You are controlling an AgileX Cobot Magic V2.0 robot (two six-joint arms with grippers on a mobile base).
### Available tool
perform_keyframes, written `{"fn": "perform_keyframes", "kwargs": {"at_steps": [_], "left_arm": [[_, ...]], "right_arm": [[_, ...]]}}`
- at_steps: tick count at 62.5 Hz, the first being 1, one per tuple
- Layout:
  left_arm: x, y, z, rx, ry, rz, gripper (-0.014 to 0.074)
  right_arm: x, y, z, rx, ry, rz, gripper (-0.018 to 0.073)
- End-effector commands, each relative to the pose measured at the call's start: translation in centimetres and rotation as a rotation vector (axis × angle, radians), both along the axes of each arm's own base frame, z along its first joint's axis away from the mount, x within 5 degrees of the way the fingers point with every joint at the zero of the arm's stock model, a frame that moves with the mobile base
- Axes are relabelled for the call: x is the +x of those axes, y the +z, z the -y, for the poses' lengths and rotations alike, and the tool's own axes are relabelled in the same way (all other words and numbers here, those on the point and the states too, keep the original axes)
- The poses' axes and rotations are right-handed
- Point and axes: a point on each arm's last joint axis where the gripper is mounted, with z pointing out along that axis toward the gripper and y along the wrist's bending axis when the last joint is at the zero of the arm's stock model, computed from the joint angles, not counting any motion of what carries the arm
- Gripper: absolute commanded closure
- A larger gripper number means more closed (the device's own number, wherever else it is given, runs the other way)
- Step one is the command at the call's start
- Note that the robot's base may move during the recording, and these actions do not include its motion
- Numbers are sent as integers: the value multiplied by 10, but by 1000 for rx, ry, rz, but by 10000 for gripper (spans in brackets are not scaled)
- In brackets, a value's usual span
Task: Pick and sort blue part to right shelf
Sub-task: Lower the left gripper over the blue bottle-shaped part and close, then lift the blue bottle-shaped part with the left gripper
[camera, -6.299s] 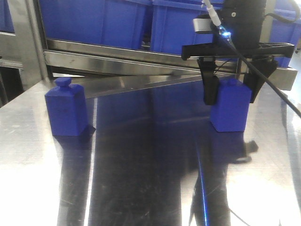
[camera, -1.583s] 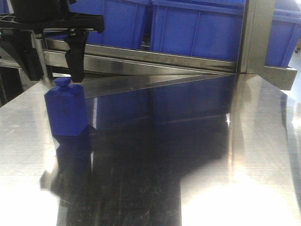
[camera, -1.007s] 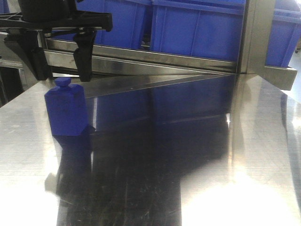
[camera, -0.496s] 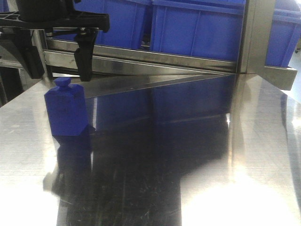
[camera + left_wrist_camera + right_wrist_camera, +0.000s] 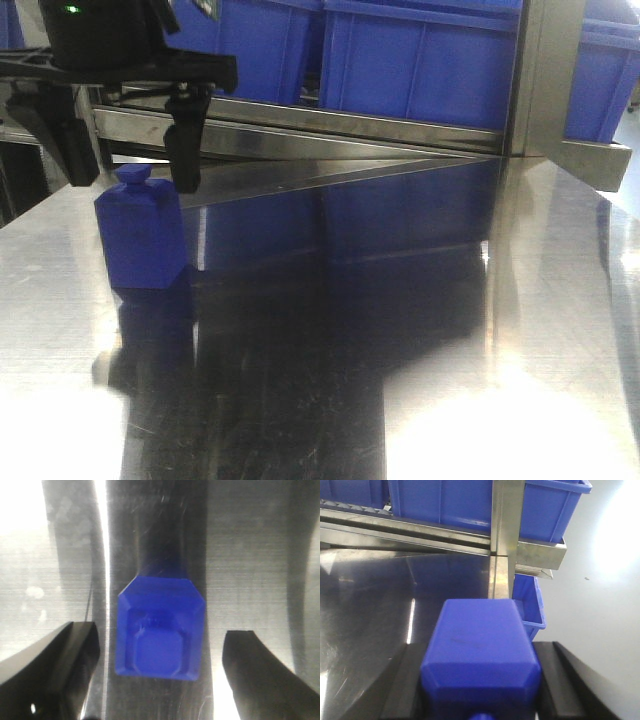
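blue part point(image 5: 479, 630) sits clamped between the two dark fingers point(image 5: 402, 680) of the right gripper point(image 5: 480, 652). it is seen from its nub end, apparently clear of the table, with its flat base pointing toward the right shelf point(image 5: 410, 527). the shelf's steel upright point(image 5: 502, 530) stands almost dead ahead of the part. large blue bins point(image 5: 445, 500) sit on the tier behind the front rail, and a smaller blue bin point(image 5: 527, 607) is lower down, just right of the post. the front view does not show this arm at all.

over on the steel table point(image 5: 450, 300) the left gripper point(image 5: 133, 182) hangs with its fingers wide apart, one on each side of the other blue block point(image 5: 140, 240), the tapered one with the knob cap. the wrist view shows clear gaps on both sides, nothing touching.

likely trouble: a straight push forward would run the part into the upright or the rail rather than onto the shelf, so the approach probably needs a sideways shift or a rise first. a knock on steel could twist the part loose in the grip. the left fingers look low enough that a sideways drift would tip the tapered block, and closing there would take a piece not meant for the right shelf.
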Motion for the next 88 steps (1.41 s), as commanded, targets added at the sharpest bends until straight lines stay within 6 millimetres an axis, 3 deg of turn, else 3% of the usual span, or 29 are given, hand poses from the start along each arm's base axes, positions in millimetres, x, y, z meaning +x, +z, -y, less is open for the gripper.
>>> {"fn": "perform_keyframes", "kwargs": {"at_steps": [1, 35, 54, 67, 88], "left_arm": [[-1, 21, -2, -37, 14, 63, 39], [-3, 15, -1, -37, 18, 27, 47], [-3, 14, -1, -36, 19, 23, 263], [-3, 14, -1, -36, 19, 23, 299], [-19, 58, -16, -150, -85, 108, 299]], "right_arm": [[1, 17, 1, 0, -7, 116, 177], [1, 17, 1, 0, -7, 116, 177], [1, 17, 1, 0, -7, 116, 177], [1, 17, 1, 0, -7, 116, 177], [1, 17, 1, 0, -7, 116, 177]]}}
